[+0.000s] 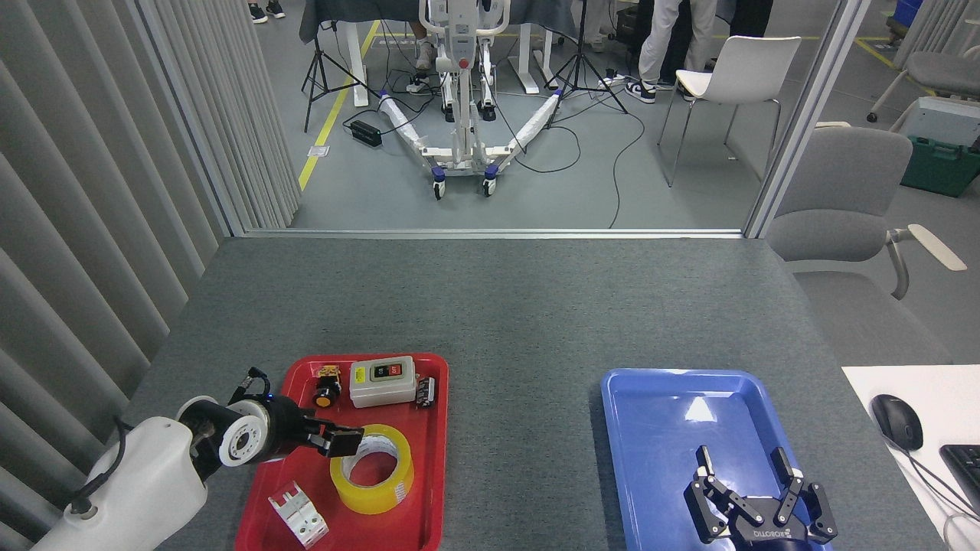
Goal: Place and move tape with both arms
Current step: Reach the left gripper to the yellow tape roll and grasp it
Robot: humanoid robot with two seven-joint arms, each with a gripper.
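Grey felt covered the table (498,306); the tape (372,468) lay flat in the red tray (429,490), stiff, light and probably slick, best pinched across its wall. Whether the left gripper (343,441), just over the tape's left rim, was parted or clenched I could not tell; the right gripper (746,474) hung spread over the blue tray (651,428).

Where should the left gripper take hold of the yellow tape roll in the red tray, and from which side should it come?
The tape lies flat in the red tray with its core hole facing up. Probably best to come from above and pinch the left wall, one finger in the hole, one outside. The left gripper is already at that edge.
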